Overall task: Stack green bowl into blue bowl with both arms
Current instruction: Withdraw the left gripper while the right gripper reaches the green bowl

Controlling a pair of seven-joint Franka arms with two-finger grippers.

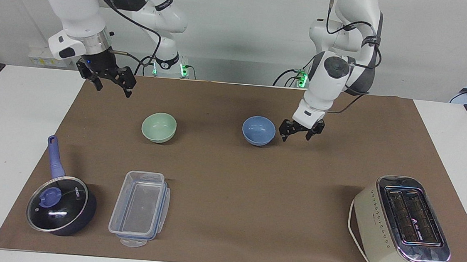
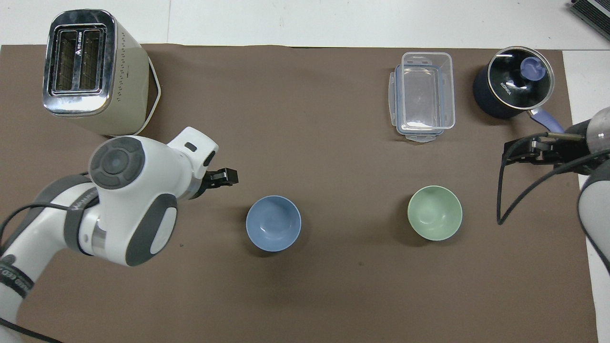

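Left end effector (image 1: pixel 298 136) open beside blue bowl (image 1: pixel 258 130), empty — green bowl (image 1: pixel 158 127) apart

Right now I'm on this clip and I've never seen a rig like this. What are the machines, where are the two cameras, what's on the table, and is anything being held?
Two white jointed robot arms work at a table covered with a brown mat. One camera faces them across the table; the other looks down from above their end.

On the mat: a pale mint-green bowl, a periwinkle-blue bowl, a clear plastic container, a dark lidded pan with a blue handle and a cream toaster.

Nothing is held. The left gripper hangs open beside the blue bowl; the right gripper, also open, is raised toward its own end of the table.
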